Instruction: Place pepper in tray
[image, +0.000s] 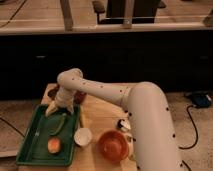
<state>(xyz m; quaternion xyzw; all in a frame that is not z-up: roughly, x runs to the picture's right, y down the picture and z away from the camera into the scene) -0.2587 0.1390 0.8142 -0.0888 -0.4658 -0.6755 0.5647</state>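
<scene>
The green pepper (59, 124) lies in the dark green tray (37, 147), in its upper middle part. My gripper (59, 109) hangs just above the tray's far end, directly over the pepper's upper end. Its two pale fingers are spread apart and hold nothing. The white arm reaches in from the right across the wooden table.
A round orange object (54, 145) lies in the tray near its front. A small white cup (82, 136) stands just right of the tray. A red-orange bowl (113, 145) stands further right. A dark red object (79, 96) sits behind the arm. A blue thing with cables (200, 100) lies on the floor at right.
</scene>
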